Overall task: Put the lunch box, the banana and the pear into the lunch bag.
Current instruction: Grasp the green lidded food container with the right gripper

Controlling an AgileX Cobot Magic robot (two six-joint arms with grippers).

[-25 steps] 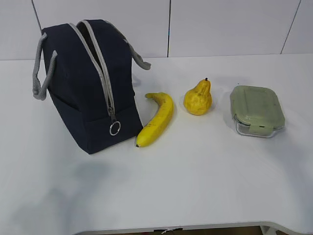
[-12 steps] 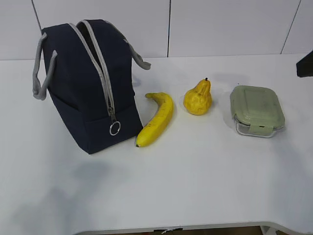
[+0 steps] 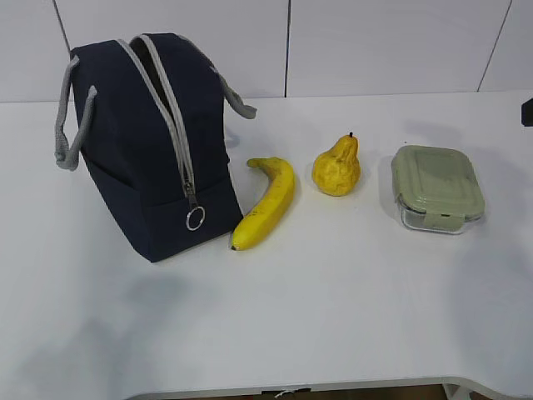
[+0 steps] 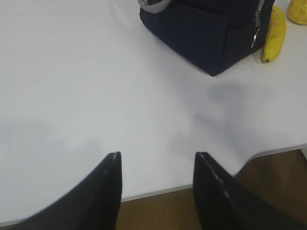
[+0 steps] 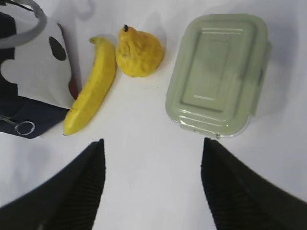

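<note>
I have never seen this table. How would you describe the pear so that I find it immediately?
Start at the large navy lunch bag standing on the left of the white table. To its right lie three things in a row: a banana, then the pear, then a lunch box with a pale green lid. The pear is the plump, bumpy yellow one in the middle, standing upright with a short dark stem.

Lunch bag was cut off by the top edge in the left wrist view, its inside visible only in the right wrist view. Pear showed only as a sliver at the corner there. Right pincer was barely visible exterior, a dark scrap at the edge.
</note>
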